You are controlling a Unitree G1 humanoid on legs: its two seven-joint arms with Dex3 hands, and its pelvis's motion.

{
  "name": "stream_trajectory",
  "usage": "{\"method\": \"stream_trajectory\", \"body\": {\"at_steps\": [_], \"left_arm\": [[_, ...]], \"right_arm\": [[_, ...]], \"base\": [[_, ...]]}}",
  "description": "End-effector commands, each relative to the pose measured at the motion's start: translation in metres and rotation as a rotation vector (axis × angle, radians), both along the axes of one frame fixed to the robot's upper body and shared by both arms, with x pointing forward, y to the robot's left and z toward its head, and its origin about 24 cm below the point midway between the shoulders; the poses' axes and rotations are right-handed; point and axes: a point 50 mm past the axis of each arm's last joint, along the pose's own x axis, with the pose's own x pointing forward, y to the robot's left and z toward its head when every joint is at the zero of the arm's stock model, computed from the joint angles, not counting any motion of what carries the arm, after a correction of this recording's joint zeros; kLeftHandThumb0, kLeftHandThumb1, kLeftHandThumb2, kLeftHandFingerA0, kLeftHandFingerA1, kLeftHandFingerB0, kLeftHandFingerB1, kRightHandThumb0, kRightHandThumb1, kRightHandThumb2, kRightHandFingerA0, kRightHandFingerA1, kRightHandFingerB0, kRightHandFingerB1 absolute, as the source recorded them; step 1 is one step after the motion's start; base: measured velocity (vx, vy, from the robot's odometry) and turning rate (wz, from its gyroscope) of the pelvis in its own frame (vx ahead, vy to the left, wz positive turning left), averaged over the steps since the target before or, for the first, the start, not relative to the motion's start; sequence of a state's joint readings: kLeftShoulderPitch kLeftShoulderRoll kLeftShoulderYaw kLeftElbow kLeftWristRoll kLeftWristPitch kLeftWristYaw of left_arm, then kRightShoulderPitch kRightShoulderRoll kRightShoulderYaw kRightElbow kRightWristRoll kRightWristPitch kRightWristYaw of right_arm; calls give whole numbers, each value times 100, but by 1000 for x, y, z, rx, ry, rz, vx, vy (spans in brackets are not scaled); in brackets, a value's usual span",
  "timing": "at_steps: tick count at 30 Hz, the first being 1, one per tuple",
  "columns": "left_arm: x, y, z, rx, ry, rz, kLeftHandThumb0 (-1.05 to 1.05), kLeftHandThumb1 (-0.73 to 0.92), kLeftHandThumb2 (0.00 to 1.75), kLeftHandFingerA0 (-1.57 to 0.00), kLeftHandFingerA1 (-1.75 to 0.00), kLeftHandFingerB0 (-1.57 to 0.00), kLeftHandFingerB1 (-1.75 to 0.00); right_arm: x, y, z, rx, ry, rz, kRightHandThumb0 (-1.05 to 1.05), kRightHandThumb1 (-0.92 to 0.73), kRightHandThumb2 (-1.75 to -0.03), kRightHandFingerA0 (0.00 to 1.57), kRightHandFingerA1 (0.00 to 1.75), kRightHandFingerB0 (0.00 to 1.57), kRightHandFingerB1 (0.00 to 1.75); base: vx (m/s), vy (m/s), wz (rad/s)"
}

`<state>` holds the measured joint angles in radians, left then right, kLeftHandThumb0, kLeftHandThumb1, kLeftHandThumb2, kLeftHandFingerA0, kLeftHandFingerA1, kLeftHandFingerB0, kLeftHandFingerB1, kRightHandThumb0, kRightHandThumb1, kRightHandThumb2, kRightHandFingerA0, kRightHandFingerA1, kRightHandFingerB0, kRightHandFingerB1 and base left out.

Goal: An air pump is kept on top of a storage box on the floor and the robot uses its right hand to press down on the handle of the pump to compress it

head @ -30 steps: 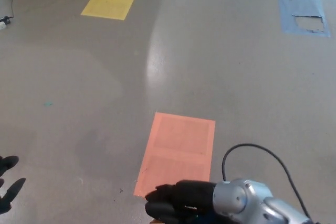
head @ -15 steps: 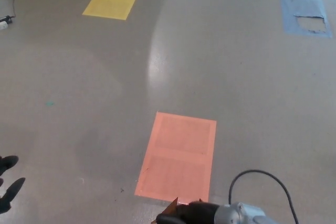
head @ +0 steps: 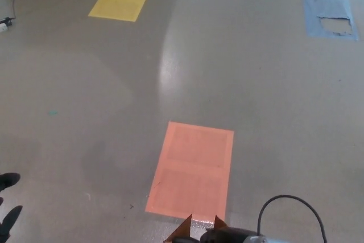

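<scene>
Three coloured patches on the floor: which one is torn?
The blue patch at far right: a ragged hole shows bare floor through it. The yellow patch and orange patch look whole.

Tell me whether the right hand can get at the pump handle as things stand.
Cannot tell for sure: only a sliver of the black right hand shows at the bottom edge, by orange-brown box flaps. The pump handle is out of frame.

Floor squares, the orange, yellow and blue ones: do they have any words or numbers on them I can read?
No readable text anywhere.
Orange floor patch: plain, no words.
Yellow floor patch: plain, no words.
Blue floor patch: torn, no words.
The right robot hand barely shows at the bottom edge, with no label visible.
</scene>
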<state>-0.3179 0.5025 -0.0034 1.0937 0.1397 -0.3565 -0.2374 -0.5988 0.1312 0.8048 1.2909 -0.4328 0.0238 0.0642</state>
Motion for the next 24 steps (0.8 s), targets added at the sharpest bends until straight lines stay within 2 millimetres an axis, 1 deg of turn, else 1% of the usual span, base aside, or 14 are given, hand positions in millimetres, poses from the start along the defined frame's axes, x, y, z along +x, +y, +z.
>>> {"method": "stream_trajectory", "body": {"at_steps": [1,3,7,11,14,16,19,20,22,23,24], "left_arm": [[-7,6,4,-9,-27,-22,-34,58,114,0,-48,0,-47],[-10,4,0,-14,-24,-28,-34,58,114,0,-48,0,-47],[-18,1,-6,-19,-9,-43,-34,57,113,0,-48,0,-47],[-20,0,-6,-15,0,-55,-34,58,114,0,-49,0,-47],[-18,-5,-8,-9,0,-70,-34,58,114,0,-49,0,-47],[-18,-8,-11,-13,1,-68,-34,58,114,0,-48,0,-47],[-24,-8,-14,-19,9,-65,-34,58,114,0,-49,0,-47],[-25,-7,-14,-9,15,-71,-72,92,75,-14,-33,-12,-29],[-25,-5,-13,2,17,-74,-72,92,75,-14,-33,-12,-30],[-25,-4,-12,1,20,-71,-79,82,111,-6,-43,-2,-37],[-25,-3,-12,-5,23,-67,-79,82,111,-6,-43,-2,-37]], "right_arm": [[0,1,0,-19,-51,18,-86,-92,-72,14,27,11,25],[-4,0,-4,-29,-35,8,-82,-92,-72,14,28,11,25],[-12,1,-10,-39,-10,-4,-84,-92,-71,14,26,10,24],[-14,4,-11,-36,-7,-8,-82,-92,-70,13,25,10,23],[-15,1,-12,-54,-9,-3,-82,-92,-69,11,24,10,23],[-16,-1,-14,-58,-11,-11,-83,-90,-69,13,25,11,23],[-23,0,-18,-64,-4,-2,-83,-90,-69,14,26,11,24],[-24,0,-19,-62,-1,-2,-82,-91,-69,12,25,9,23],[-24,1,-18,-58,-1,-3,-82,-92,-70,13,25,8,22],[-22,1,-17,-49,-1,-11,-89,-78,-114,9,28,9,25],[-20,1,-16,-40,-1,-22,-89,-78,-114,9,28,9,25]], "base": [[0,0,0],[0,0,0],[0,0,0],[0,0,0],[0,0,0],[0,0,0],[0,0,0],[0,0,0],[0,0,0],[0,0,0],[0,0,0]]}}
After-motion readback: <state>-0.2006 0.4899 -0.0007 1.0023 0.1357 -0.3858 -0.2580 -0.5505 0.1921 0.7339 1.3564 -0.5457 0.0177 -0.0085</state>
